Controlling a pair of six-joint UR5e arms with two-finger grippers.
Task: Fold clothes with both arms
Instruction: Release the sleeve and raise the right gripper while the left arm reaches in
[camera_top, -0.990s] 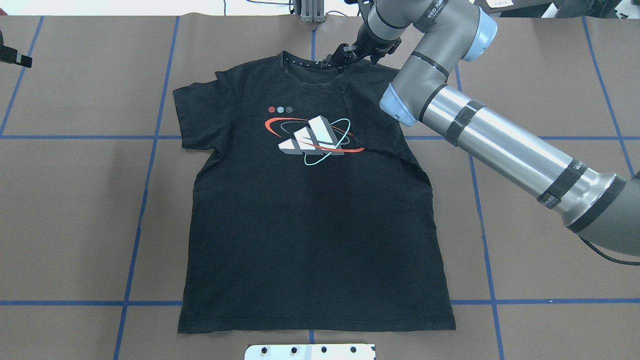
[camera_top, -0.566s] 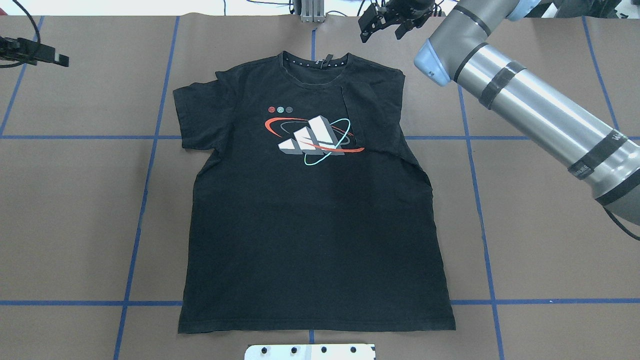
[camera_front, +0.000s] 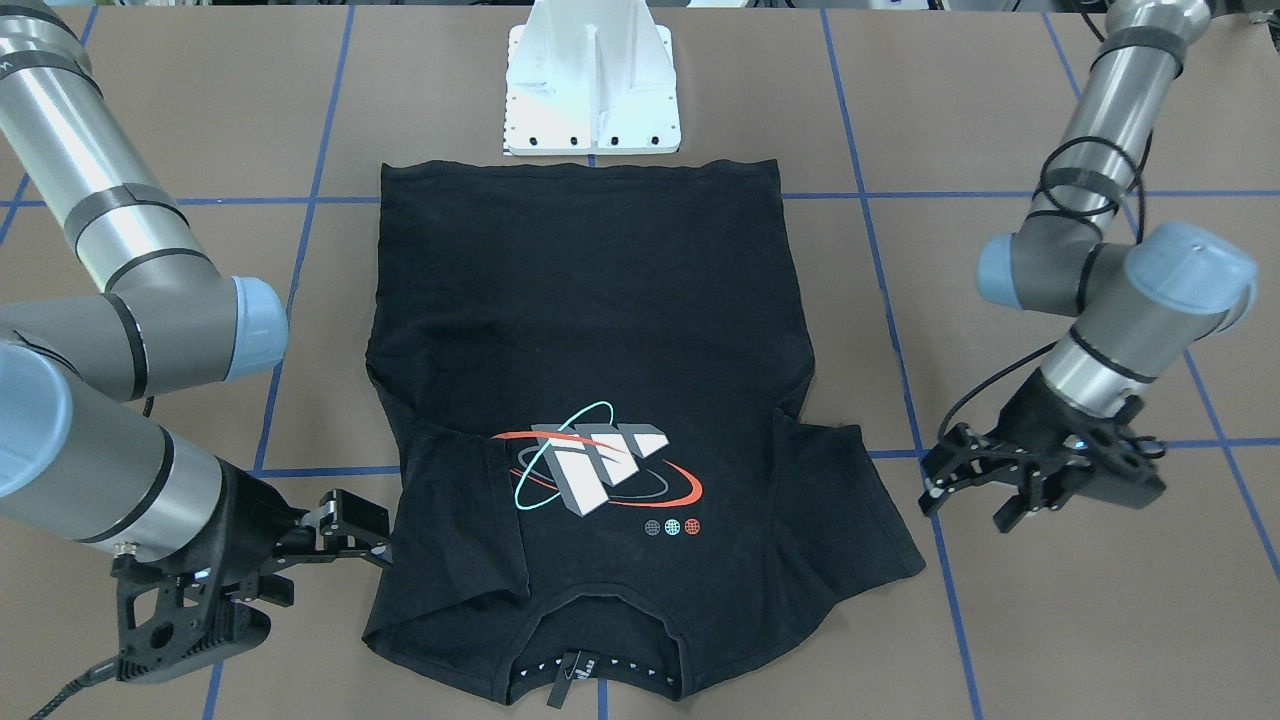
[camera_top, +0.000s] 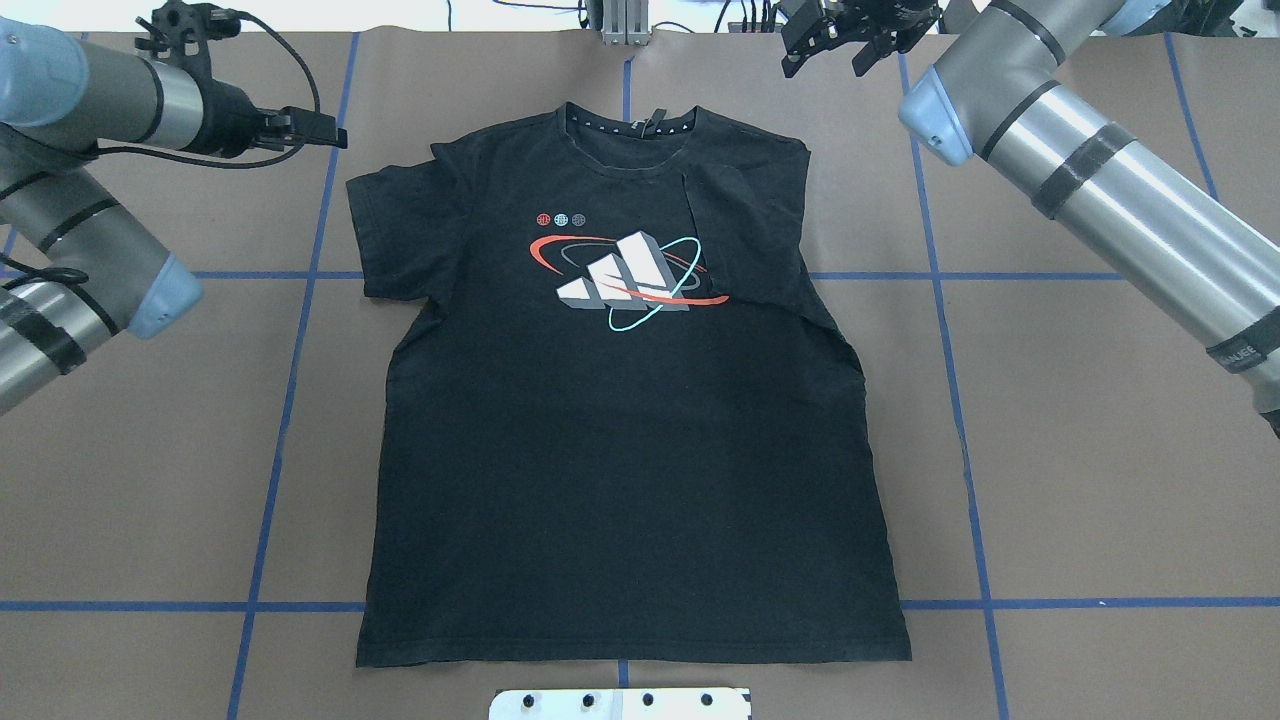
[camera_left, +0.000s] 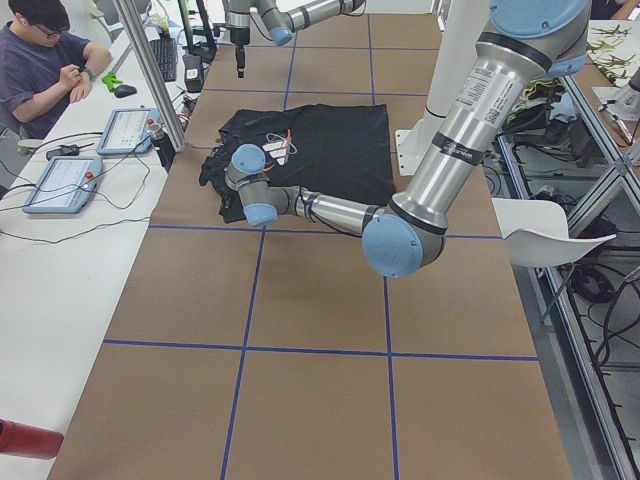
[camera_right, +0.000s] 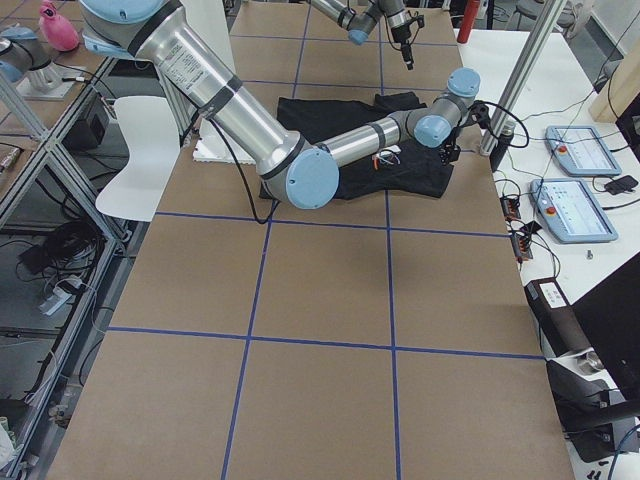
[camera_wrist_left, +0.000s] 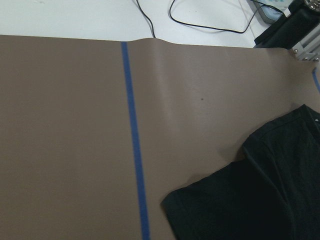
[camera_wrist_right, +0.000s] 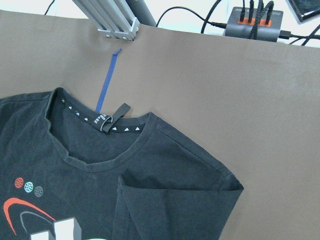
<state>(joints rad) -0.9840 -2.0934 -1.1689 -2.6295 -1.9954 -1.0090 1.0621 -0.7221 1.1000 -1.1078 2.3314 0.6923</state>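
The T-shirt (camera_top: 620, 450) lies flat, its right sleeve (camera_top: 745, 225) folded inward. The left gripper (camera_front: 962, 508) and right gripper (camera_top: 825, 55) hang near its shoulders, fingers spread wide and empty.

Black T-shirt (camera_top: 620, 450) flat, graphic (camera_top: 625, 280) up, one sleeve (camera_top: 745, 235) folded inward

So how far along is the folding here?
Early. Done: the T-shirt lies flat, graphic up, with the sleeve on the robot's right folded in over the chest. In hand: nothing; the left pincer and right pincer are both open, beside the shoulders, off the cloth. Left: the other sleeve is spread out, and the body is unfolded at full length.
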